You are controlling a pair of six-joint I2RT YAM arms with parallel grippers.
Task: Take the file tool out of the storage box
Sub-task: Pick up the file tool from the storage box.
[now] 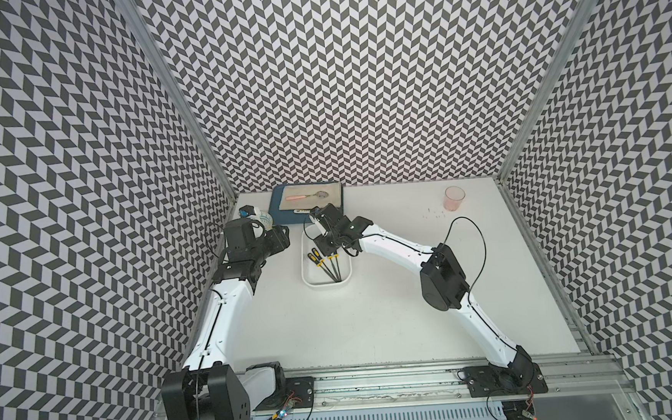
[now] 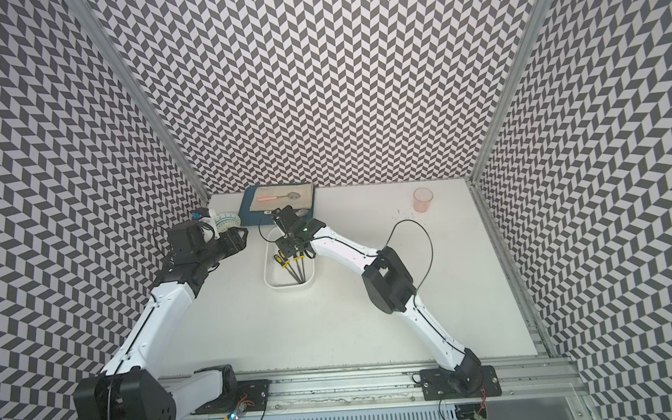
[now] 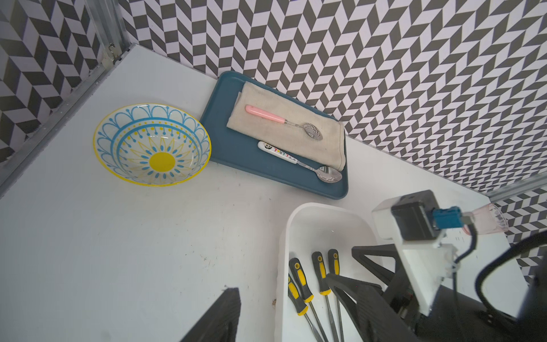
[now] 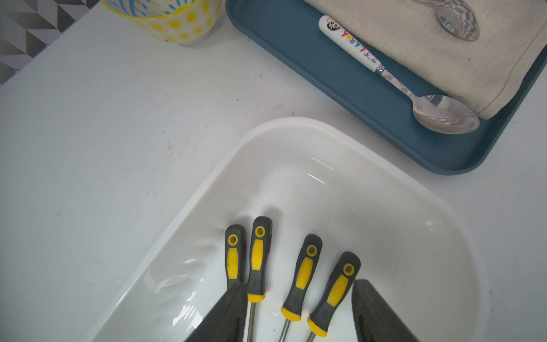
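Observation:
The storage box (image 1: 307, 278) is a white shallow tub at mid-table, seen in both top views and also as the storage box (image 4: 325, 154). Several file tools (image 1: 326, 266) with black-and-yellow handles lie side by side in it, handles toward the back. My right gripper (image 4: 299, 311) reaches down into the box. It is open, its fingers (image 4: 228, 316) straddling three file handles (image 4: 305, 272) and gripping none. My left gripper (image 1: 284, 238) hovers open just left of the box, holding nothing. The left wrist view shows the files (image 3: 299, 284) against the box wall.
A dark blue tray (image 3: 236, 154) with a folded cloth and two spoons sits right behind the box against the back wall. A blue-and-yellow bowl (image 3: 152, 145) stands left of the tray. A pink cup (image 1: 454, 197) stands at the back right.

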